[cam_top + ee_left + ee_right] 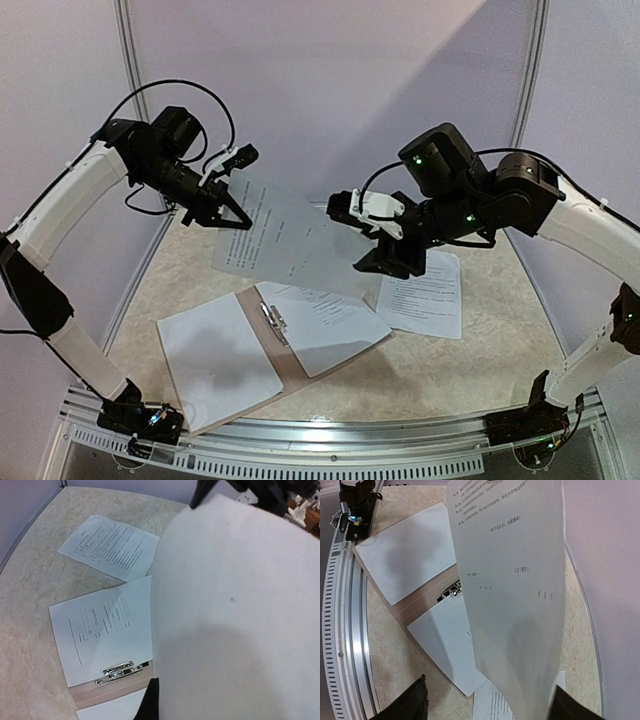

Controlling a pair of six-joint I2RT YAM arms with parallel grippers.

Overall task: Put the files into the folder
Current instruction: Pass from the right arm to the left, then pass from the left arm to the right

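Observation:
One file, a white printed sheet [290, 240], hangs tilted in the air between both arms. My left gripper [238, 217] is shut on its upper left edge. In the left wrist view the sheet's blank back [235, 615] covers one finger, and only the other finger [147, 702] shows. My right gripper [375, 262] is open at the sheet's lower right edge, its fingers [407, 705] spread wide with the sheet [515, 580] passing between them. The brown folder [262, 335] lies open on the table below, its metal clip [273, 320] at the spine, with white sheets [325, 315] on both halves.
Another printed sheet [425, 295] lies loose on the table to the right of the folder, under the right arm. It also shows in the left wrist view [107, 545]. The table's metal front rail [330, 440] runs close to the folder's near corner.

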